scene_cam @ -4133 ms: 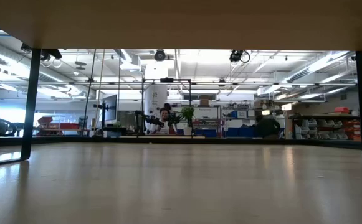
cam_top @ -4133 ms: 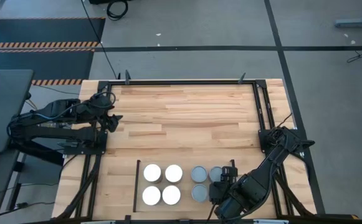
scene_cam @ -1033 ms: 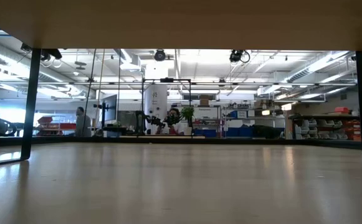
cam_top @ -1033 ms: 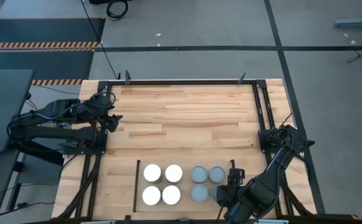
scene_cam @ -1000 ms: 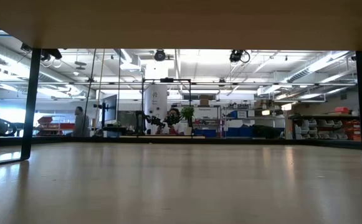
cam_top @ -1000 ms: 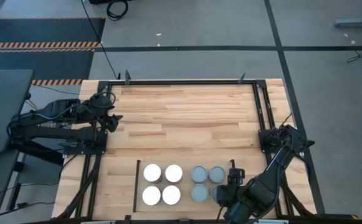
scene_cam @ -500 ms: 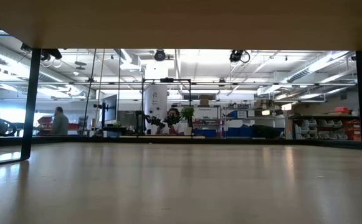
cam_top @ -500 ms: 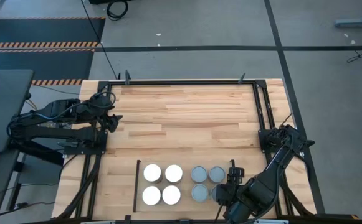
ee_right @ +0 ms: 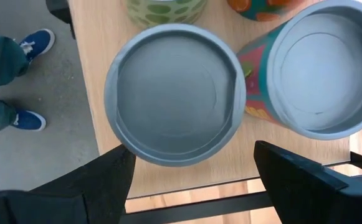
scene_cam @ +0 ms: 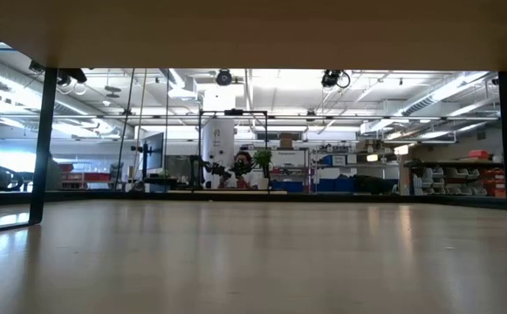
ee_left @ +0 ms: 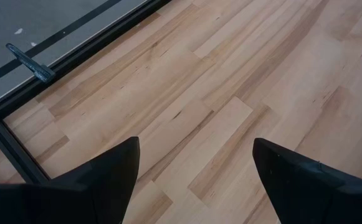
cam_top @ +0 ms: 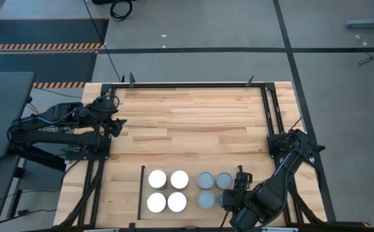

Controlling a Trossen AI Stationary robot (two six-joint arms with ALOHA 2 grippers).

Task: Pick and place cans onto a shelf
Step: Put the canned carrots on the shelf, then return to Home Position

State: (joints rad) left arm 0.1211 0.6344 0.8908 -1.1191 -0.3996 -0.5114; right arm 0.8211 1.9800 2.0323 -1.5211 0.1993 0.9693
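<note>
Grey-topped cans and white-topped ones sit in two tight squares near the front edge of the table (cam_top: 193, 122): four white cans (cam_top: 168, 191) to the left, and just to their right the grey cans (cam_top: 214, 182), of which three show in the high view while the fourth lies under the right arm. The right gripper (cam_top: 227, 201) hangs over that front-right grey can (ee_right: 176, 93), and its wrist view looks straight down on the can's round lid, with the two dark fingers (ee_right: 81, 190) spread wide to either side of it and not touching; it holds nothing. A second grey can (ee_right: 324, 68) with a colourful label stands just beside the first, nearly touching it. A thin black rail (cam_top: 141, 192) runs along the left side of the white cans. Beyond the table edge in the right wrist view a person's blue shoes (ee_right: 34, 43) stand on the floor. The left gripper (cam_top: 117, 122) waits at the left edge of the table, well apart from the cans, fingers (ee_left: 100, 177) open over bare planks and empty. The low view shows only a pale shelf (scene_cam: 253, 257) surface and the room behind.
</note>
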